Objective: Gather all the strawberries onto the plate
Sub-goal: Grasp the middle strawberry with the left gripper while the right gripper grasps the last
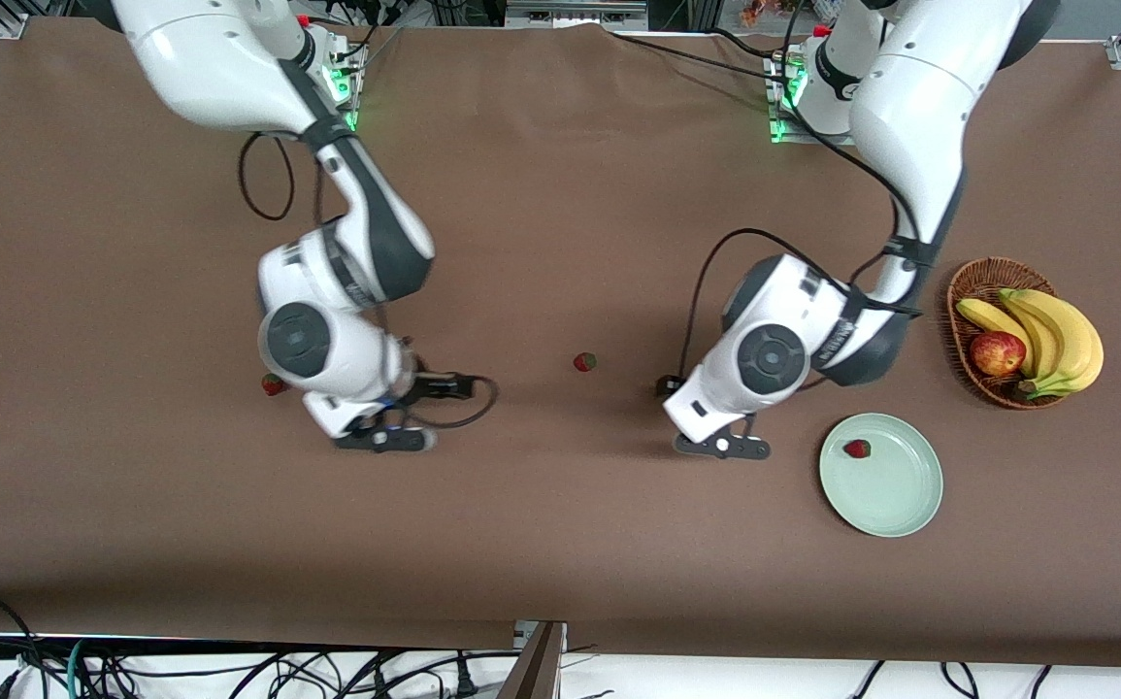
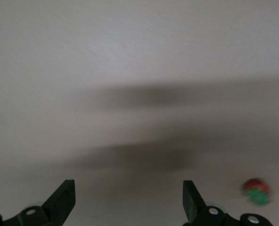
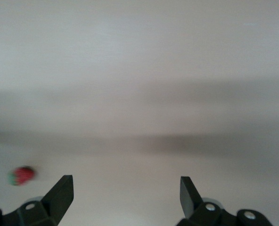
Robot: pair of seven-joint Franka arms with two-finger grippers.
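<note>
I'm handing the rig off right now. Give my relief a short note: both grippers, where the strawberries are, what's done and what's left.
Left gripper: jaws open, empty, over bare table beside the plate.
Right gripper: jaws open, empty, over the table at the right arm's end.
Done: one strawberry lies on the plate.
Left: two strawberries on the table. One in the middle, between the two arms. One beside the right arm's wrist, toward that arm's end of the table.
The basket holds bananas and an apple; leave them.
</note>
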